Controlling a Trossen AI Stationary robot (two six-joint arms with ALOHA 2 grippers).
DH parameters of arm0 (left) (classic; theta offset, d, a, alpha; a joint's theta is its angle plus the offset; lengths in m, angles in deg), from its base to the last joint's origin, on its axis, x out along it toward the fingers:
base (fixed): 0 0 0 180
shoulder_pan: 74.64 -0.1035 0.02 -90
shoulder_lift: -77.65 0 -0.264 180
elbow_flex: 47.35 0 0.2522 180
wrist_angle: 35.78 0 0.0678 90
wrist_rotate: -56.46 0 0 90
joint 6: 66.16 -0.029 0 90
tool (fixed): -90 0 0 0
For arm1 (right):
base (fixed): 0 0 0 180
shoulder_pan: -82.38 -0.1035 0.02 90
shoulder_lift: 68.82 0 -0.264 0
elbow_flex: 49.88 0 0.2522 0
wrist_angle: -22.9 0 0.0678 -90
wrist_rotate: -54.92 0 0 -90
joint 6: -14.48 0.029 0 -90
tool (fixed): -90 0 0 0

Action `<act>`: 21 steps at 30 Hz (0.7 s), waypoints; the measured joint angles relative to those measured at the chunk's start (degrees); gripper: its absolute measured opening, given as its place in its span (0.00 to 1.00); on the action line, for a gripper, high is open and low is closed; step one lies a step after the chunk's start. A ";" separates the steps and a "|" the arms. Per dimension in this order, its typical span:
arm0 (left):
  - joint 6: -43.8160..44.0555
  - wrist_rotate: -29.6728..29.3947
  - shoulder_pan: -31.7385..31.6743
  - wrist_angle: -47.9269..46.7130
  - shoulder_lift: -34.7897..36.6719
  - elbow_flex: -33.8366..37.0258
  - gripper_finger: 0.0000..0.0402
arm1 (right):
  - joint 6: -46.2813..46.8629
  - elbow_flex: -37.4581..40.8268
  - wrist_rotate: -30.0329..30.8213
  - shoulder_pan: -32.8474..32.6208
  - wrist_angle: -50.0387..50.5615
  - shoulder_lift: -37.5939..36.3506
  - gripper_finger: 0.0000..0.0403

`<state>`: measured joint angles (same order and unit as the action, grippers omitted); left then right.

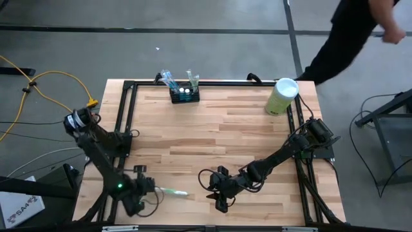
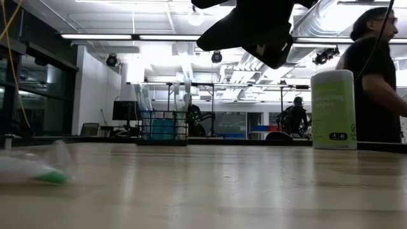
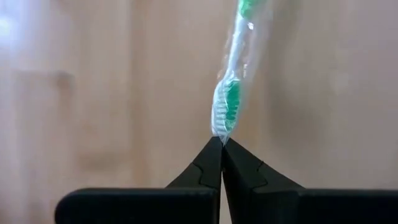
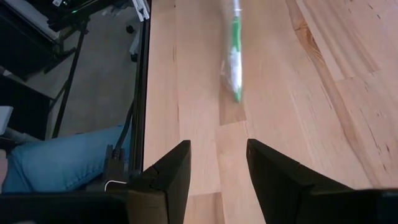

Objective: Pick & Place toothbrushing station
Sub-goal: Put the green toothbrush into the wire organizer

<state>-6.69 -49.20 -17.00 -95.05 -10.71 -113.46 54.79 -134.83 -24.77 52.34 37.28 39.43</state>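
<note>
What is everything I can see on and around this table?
Toothbrush: one, green and white, in a clear wrapper, held over the table's near left part, its wrapper end pinched by the left gripper.
Caddy: one, black, at the far edge, with wrapped toothbrushes standing in it.
Canister: one, pale green with a white lid, far right corner.
Table: one, light wood in a black frame.
Cable: one, yellow, on the floor to the left.
People: one in dark clothes, beyond the far right corner; another in blue jeans, at the near side.
Left gripper: shut, near left.
Right gripper: open, empty, near middle.
</note>
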 joint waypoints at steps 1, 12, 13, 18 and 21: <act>-1.95 -0.59 -1.20 -1.65 0.25 -0.59 0.00 | -0.01 0.00 0.00 -0.02 0.02 0.00 0.37; -24.49 -18.38 -11.11 -19.96 0.50 -13.33 0.00 | -1.38 -0.01 0.44 -0.77 0.06 0.00 0.37; -26.10 -20.32 -11.88 -20.75 0.51 -14.21 0.00 | -1.38 0.00 0.43 -0.79 0.04 0.00 0.37; -30.15 -28.29 -16.46 -24.27 0.52 -17.55 0.00 | -1.86 0.00 0.45 -0.77 0.06 0.00 0.37; -30.23 -31.16 -19.97 -26.85 0.52 -18.60 0.00 | -2.17 -0.01 0.44 -0.79 0.06 0.00 0.37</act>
<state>-36.92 -80.36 -36.96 -121.90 -10.18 -132.06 52.62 -134.84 -24.33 51.55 37.34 39.43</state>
